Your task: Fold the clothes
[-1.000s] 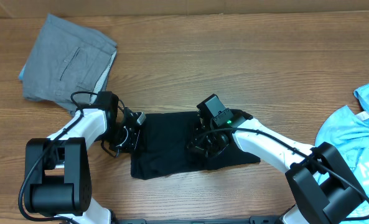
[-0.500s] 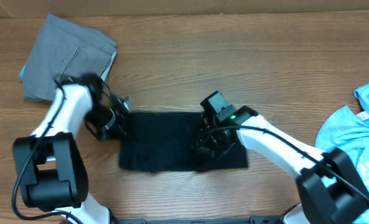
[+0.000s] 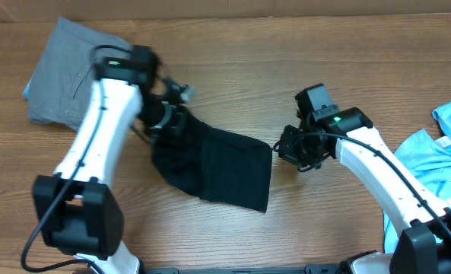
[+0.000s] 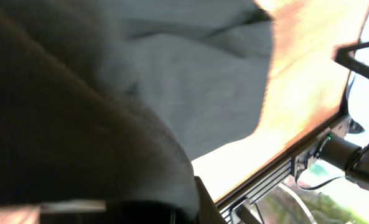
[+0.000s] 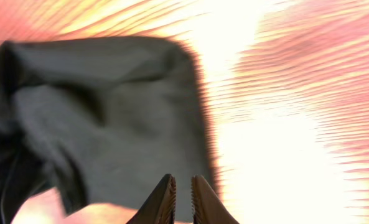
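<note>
The black T-shirt (image 3: 225, 171) is folded into a rough rectangle and hangs at a slant, its left end lifted off the wooden table. My left gripper (image 3: 168, 120) is shut on that left end, near the grey trousers (image 3: 73, 72). In the left wrist view the dark cloth (image 4: 109, 93) covers the left part of the frame and hides the fingers. My right gripper (image 3: 286, 148) sits just right of the shirt's right edge, apart from it. In the right wrist view its fingers (image 5: 183, 190) are nearly together with nothing between them, over the edge of the shirt (image 5: 122, 118).
The grey trousers lie folded at the back left corner. A light-blue printed shirt (image 3: 438, 164) lies crumpled at the right edge. Bare wooden table (image 3: 324, 68) stretches across the back and the middle right.
My left gripper has lifted and pulled the shirt's left end back toward the trousers, so the shirt slid left and slants. My right gripper has let go and moved right, off the shirt.
</note>
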